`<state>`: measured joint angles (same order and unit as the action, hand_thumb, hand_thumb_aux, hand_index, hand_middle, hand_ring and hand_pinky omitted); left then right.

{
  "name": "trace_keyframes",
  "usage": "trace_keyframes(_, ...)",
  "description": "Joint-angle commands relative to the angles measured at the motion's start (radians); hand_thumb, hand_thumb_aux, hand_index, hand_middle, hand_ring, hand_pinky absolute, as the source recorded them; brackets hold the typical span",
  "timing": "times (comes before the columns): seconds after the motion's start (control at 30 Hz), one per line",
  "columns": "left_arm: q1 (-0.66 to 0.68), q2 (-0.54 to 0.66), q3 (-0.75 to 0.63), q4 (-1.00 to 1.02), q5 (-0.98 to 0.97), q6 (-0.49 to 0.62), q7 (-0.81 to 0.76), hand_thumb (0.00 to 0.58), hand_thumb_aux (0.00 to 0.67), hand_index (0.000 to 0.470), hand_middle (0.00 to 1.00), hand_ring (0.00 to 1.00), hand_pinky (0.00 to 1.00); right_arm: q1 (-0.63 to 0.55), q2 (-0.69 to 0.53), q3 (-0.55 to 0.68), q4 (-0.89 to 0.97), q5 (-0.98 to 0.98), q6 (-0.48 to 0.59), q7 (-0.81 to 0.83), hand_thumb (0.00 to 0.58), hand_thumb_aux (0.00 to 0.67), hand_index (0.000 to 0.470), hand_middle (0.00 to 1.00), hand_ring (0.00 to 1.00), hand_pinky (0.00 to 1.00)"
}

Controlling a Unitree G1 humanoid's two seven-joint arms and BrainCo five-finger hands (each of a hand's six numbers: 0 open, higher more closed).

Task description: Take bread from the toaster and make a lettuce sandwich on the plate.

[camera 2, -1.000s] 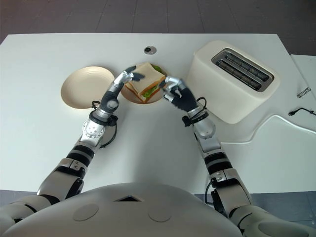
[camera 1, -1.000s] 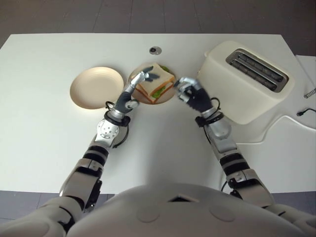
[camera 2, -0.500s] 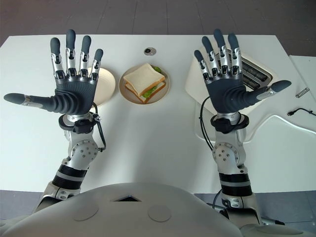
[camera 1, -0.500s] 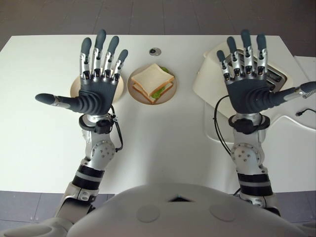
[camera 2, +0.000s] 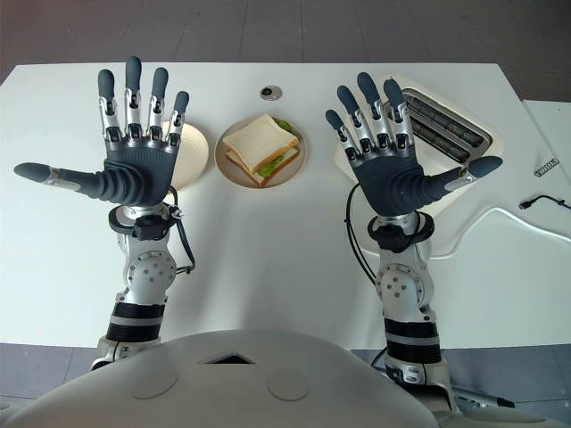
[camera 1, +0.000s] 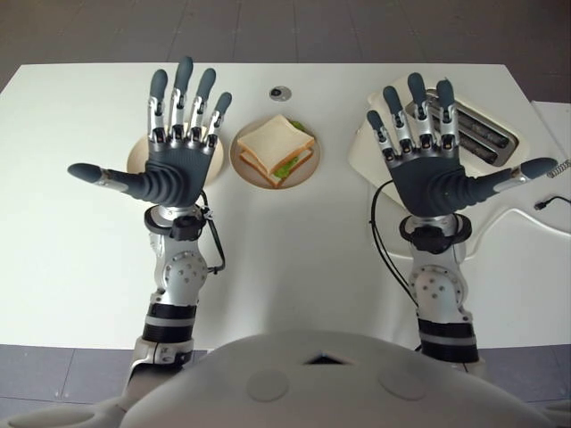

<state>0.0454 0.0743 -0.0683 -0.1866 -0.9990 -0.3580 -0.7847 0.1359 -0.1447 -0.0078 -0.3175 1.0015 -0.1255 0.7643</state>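
I'm looking down on a broad white table with a matte top and sharp far corners, and it spans nearly my whole view. Beyond its far edge runs the floor, dark grey tiles with thin joints crossing in a grid. The same grey floor peeks in below the table's near edge, at the bottom left. Near the far edge, a small round metal grommet is set into the tabletop. Off to my right, a second white surface stands just beside the table, a thin gap between them. Light falls soft and even over it all.
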Motion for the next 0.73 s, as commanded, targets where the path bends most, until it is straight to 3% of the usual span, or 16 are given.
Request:
trace_keyframes(0.03, 0.01, -0.027, 0.025, -0.005, 0.036, 0.036, -0.009, 0.0, 0.0, 0.0, 0.0, 0.0, 0.0, 0.006, 0.018, -0.012, -0.014, -0.014, 0.028, 0.01, 0.0, 0.0, 0.0, 0.0, 0.0, 0.0)
trace_keyframes(0.73, 0.029, -0.136, 0.092, 0.054, 0.087, 0.133, -0.079, 0.0, 0.0, 0.0, 0.0, 0.0, 0.0, -0.02, 0.083, -0.031, 0.033, -0.065, 0.073, 0.037, 0.0, 0.0, 0.0, 0.0, 0.0, 0.0)
